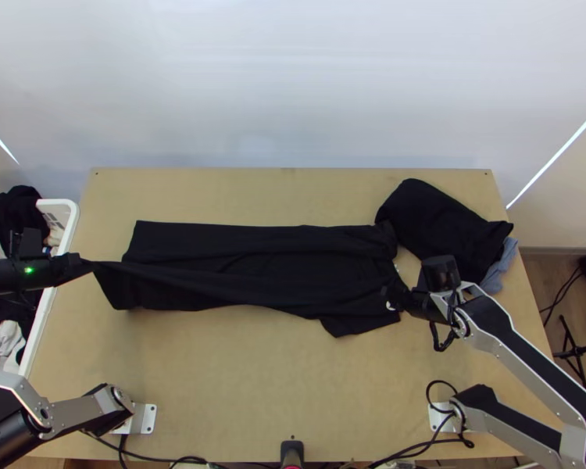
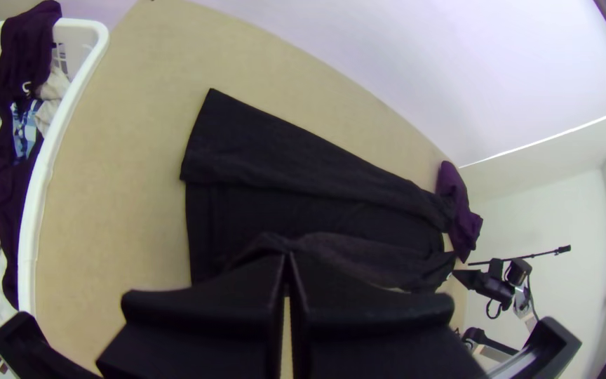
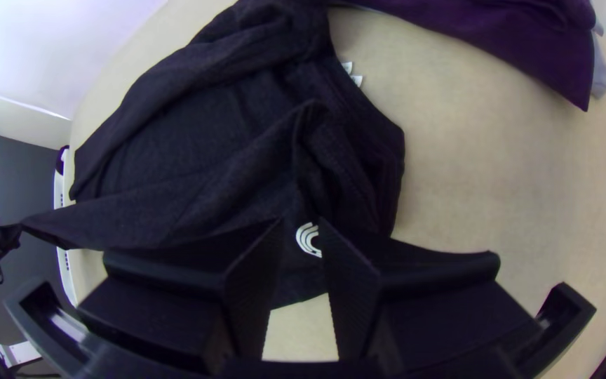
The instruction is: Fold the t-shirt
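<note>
The left hand (image 1: 87, 266) is pinching a corner of the black t-shirt (image 1: 254, 270). Seen from high up, the shirt is long from 9 to 3 o'clock on the counter (image 1: 285, 375). It goes away from the left hand toward 3 o'clock, bottom end first. The right hand (image 1: 400, 299) is at the neck end, and from there the shirt runs toward 9 o'clock. So each hand has its own end, and the near side is pulled in a long slope between them. I think that side should flop over toward 12 o'clock next.

In the left wrist view, the left hand's fingers are squeezed almost together on the cloth. The far side of the shirt is folded in as a long strip.

In the right wrist view, the right hand's fingers are a little bit apart, right by a white mark (image 3: 308, 240) on the shirt. I can't tell if it has a good grip. If it doesn't, a pull could drag the neck end crooked.
</note>
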Tool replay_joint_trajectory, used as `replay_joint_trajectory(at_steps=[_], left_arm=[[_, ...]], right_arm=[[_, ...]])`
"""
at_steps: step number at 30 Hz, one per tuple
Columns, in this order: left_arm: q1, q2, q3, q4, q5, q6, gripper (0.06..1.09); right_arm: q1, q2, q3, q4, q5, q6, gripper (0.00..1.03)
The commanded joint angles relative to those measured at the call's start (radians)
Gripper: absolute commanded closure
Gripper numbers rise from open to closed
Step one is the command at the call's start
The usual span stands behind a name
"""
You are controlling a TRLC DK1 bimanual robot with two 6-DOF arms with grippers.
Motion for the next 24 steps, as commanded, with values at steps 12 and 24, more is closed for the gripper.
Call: replay_joint_trajectory(at_steps=[12,24], left_arm=[[-0.001,0.009,-0.007,0.000,0.000,0.004,1.05],[0.000,0.013,-0.007,0.000,0.000,0.009,1.05]], right_arm=[[0.044,0.034,-0.001,0.034,0.001,0.012,0.85],[0.043,0.044,-0.007,0.046,0.001,0.007,1.00]])
